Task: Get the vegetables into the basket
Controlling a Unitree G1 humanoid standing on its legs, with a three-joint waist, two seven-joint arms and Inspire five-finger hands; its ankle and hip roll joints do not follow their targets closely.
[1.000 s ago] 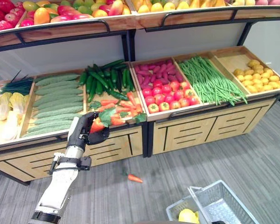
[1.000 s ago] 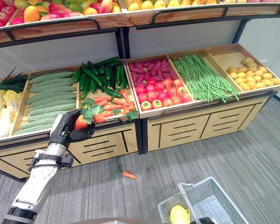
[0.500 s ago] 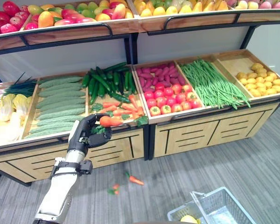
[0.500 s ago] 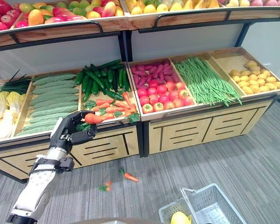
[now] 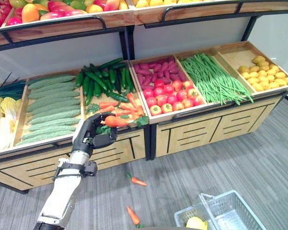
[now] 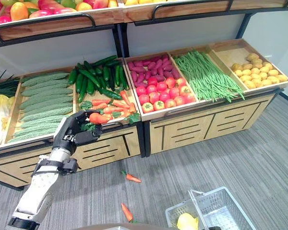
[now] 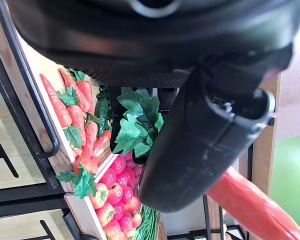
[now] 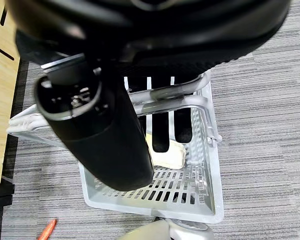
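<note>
My left hand [image 5: 92, 135] is raised at the front rail of the carrot bin [image 5: 119, 108], shut on an orange carrot [image 5: 114, 121] with green leaves [image 7: 136, 125]; its thumb [image 7: 200, 140] lies across the carrot [image 7: 252, 205]. The grey wire basket [image 5: 232, 214] hangs low at the right over the floor, with a yellow vegetable [image 6: 186, 221] inside. My right hand [image 8: 105, 135] is shut on the basket's handle [image 8: 167, 95], fingers curled under it above the yellow vegetable [image 8: 171, 153].
Two loose carrots lie on the grey floor, one [image 5: 137, 180] by the stand's base and one [image 5: 133, 215] nearer me. The stand holds cucumbers [image 5: 50, 108], dark green peppers [image 5: 103, 79], tomatoes [image 5: 170, 93], green beans [image 5: 213, 79] and potatoes [image 5: 266, 74]; a fruit shelf runs above.
The carrot in my left hand is still lying across the fingers. A second carrot dropped from the bin's edge and now lies on the floor nearer me. The camera shifted slightly.
</note>
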